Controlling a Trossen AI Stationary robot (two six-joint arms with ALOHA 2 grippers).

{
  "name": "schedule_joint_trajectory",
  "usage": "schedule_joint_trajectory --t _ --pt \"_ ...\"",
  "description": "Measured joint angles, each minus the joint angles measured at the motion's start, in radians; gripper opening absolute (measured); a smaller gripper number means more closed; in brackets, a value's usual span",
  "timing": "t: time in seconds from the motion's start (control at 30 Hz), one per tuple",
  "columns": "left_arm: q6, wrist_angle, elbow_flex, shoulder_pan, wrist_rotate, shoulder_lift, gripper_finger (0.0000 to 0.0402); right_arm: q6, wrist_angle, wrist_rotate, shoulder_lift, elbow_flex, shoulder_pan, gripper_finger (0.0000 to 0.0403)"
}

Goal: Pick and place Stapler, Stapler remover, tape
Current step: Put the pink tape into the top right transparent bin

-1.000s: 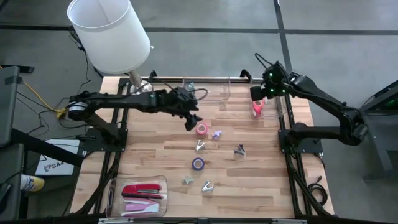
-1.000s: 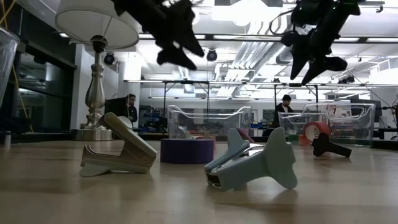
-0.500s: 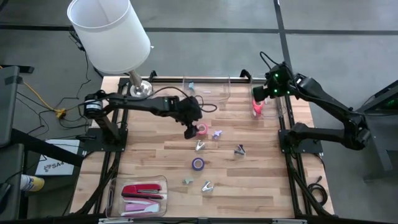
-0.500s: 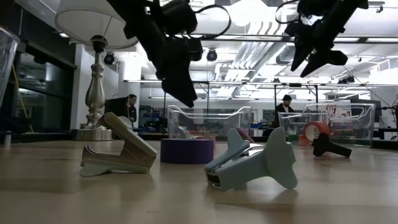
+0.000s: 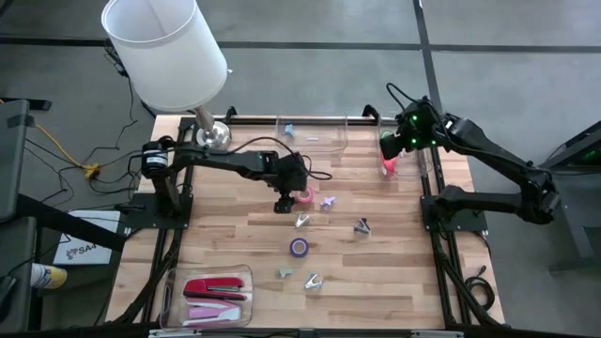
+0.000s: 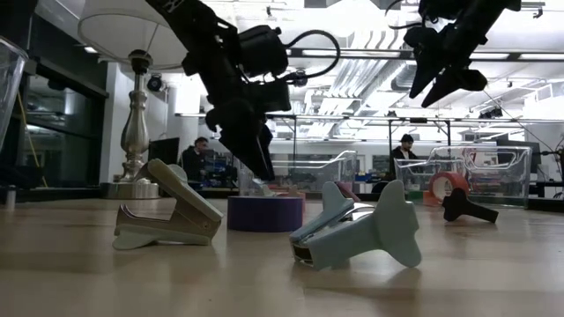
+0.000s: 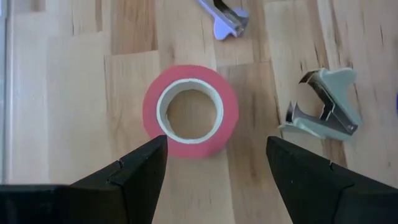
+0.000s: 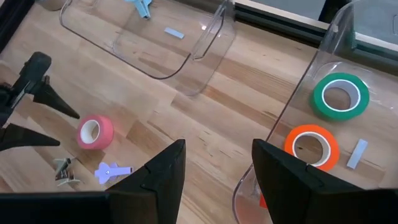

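A pink tape roll (image 7: 191, 111) lies flat on the wooden table (image 5: 304, 195). My left gripper (image 7: 216, 142) hangs over it, pointing down and open, with one finger on each side of the roll and a gap to each. A purple tape roll (image 5: 299, 247) lies nearer the front. Green tape (image 8: 340, 95) and orange tape (image 8: 311, 148) lie in a clear bin (image 8: 311, 74) at the far right. My right gripper (image 8: 217, 149) is open, high above that bin (image 5: 388, 143). Red and pink staplers (image 5: 214, 284) lie in a clear tray at the near left.
Several staple removers are scattered mid-table: grey-green (image 7: 326, 112), lilac (image 7: 224, 15), others (image 5: 362, 226) (image 5: 313, 281). A second clear bin (image 8: 143, 43) stands at the far edge. A lamp (image 5: 164, 47) stands at the far left corner. People show in the room behind.
My left gripper has come down and slightly toward the near edge, tipping from a slant to point down over the pink tape roll. The right gripper has stayed high over the far right bin.
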Motion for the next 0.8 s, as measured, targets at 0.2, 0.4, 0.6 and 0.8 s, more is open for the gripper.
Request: schedule_joint_trajectory --t 0.2,0.4,0.6,0.8 --pt "0.124 0.002 0.0 -0.028 -0.02 0.0 0.0271 0.0 0.0 0.004 0.0 0.0 0.0 0.0177" --pt "0.26 0.022 -0.001 -0.08 -0.084 0.037 0.0254 0.0 0.0 0.005 0.0 0.0 0.0 0.0177" --pt "0.262 0.083 0.003 -0.088 -0.124 0.066 0.0212 0.0 -0.011 0.003 0.001 0.0 0.0 0.0177" --pt "0.248 0.068 0.003 -0.087 -0.144 0.078 0.0186 0.0 -0.02 0.003 0.001 0.0 0.0 0.0177"
